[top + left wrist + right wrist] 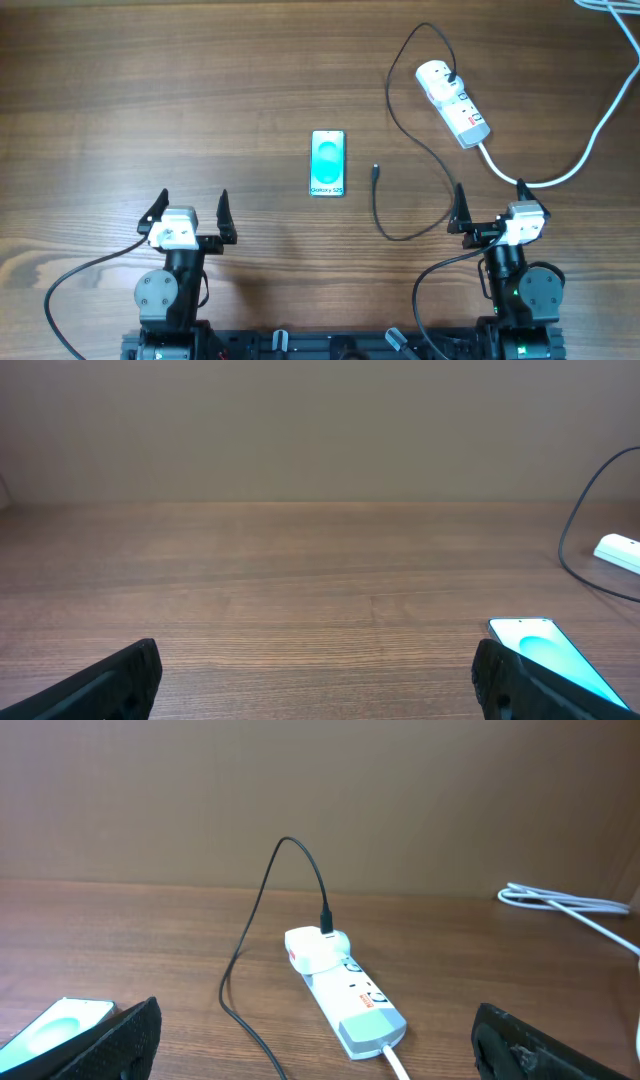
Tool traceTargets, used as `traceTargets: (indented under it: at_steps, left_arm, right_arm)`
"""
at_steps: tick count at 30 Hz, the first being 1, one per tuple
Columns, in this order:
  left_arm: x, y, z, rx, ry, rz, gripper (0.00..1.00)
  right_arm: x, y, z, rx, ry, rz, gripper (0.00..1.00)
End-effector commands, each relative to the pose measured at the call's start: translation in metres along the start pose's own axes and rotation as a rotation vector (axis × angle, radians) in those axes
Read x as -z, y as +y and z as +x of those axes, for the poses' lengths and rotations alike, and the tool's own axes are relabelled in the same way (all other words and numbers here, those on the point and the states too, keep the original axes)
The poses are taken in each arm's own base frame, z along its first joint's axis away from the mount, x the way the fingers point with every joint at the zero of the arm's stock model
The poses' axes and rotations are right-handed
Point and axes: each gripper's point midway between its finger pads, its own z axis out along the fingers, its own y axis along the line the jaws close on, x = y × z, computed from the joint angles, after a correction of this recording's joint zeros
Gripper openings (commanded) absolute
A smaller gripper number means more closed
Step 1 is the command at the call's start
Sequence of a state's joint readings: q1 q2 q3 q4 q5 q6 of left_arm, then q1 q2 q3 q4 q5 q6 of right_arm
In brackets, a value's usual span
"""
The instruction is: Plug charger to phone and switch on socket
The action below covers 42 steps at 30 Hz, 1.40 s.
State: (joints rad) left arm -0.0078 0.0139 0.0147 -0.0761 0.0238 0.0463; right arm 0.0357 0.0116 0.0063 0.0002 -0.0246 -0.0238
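Observation:
The phone lies flat mid-table with its teal-and-white screen up; it also shows in the left wrist view and the right wrist view. The charger's thin black cable runs from its plug in the socket's far end to a loose connector tip lying on the table just right of the phone. The white socket lies at the back right, also seen in the right wrist view. My left gripper and right gripper are open and empty near the front edge.
The socket's thick white cord curves off to the right and back edge of the table, also visible in the right wrist view. The table is brown wood. A plain wall stands behind it.

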Motion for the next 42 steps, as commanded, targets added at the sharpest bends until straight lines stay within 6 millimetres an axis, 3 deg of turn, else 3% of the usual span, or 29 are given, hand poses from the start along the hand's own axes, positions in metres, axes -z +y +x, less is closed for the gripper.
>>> traceTargets:
  at_steps: [1, 18, 20, 22, 23, 24, 28, 30, 33, 35, 37, 39, 42]
  left_arm:
    - [0.000, 0.001, 0.003, 0.009, 0.001, -0.002, 1.00]
    - [0.000, 0.001, 0.003, 0.009, 0.001, -0.002, 1.00]
    - [0.000, 0.000, -0.006, -0.028, -0.032, 0.003, 1.00]
    - [0.009, -0.048, -0.028, 0.060, -0.115, 0.287, 1.00]
    - [0.029, -0.091, -0.034, 0.076, -0.120, 0.566, 1.00]
    - [0.043, -0.109, -0.040, 0.047, -0.148, 0.693, 1.00]
    - [0.074, -0.118, -0.099, -0.058, -0.440, 0.768, 1.00]
    - [0.105, -0.107, -0.158, -0.050, -0.699, 0.707, 1.00]
    - [0.124, -0.104, -0.203, -0.053, -0.759, 0.682, 1.00]
    - [0.119, -0.104, -0.234, -0.038, -0.657, 0.665, 1.00]
    - [0.098, -0.103, -0.251, 0.032, -0.460, 0.647, 1.00]
    - [0.060, -0.103, -0.259, 0.066, -0.140, 0.613, 1.00]
    - [0.030, -0.115, -0.271, 0.080, 0.133, 0.691, 1.00]
  right_arm:
    - [0.000, -0.002, -0.001, 0.002, -0.006, 0.007, 1.00]
    - [0.000, -0.002, -0.001, 0.002, -0.006, 0.007, 1.00]
    - [0.000, -0.002, -0.001, 0.002, -0.006, 0.007, 1.00]
    - [0.000, -0.002, -0.001, 0.002, -0.006, 0.007, 1.00]
    - [0.000, -0.002, -0.001, 0.002, -0.006, 0.007, 1.00]
    - [0.000, -0.002, -0.001, 0.002, -0.006, 0.007, 1.00]
    - [0.000, -0.002, -0.001, 0.002, -0.006, 0.007, 1.00]
    - [0.000, -0.002, -0.001, 0.002, -0.006, 0.007, 1.00]
    - [0.000, -0.002, -0.001, 0.002, -0.006, 0.007, 1.00]
    - [0.000, -0.002, -0.001, 0.002, -0.006, 0.007, 1.00]
    - [0.000, -0.002, -0.001, 0.002, -0.006, 0.007, 1.00]
    - [0.000, -0.002, -0.001, 0.002, -0.006, 0.007, 1.00]
    - [0.000, -0.002, -0.001, 0.002, -0.006, 0.007, 1.00]
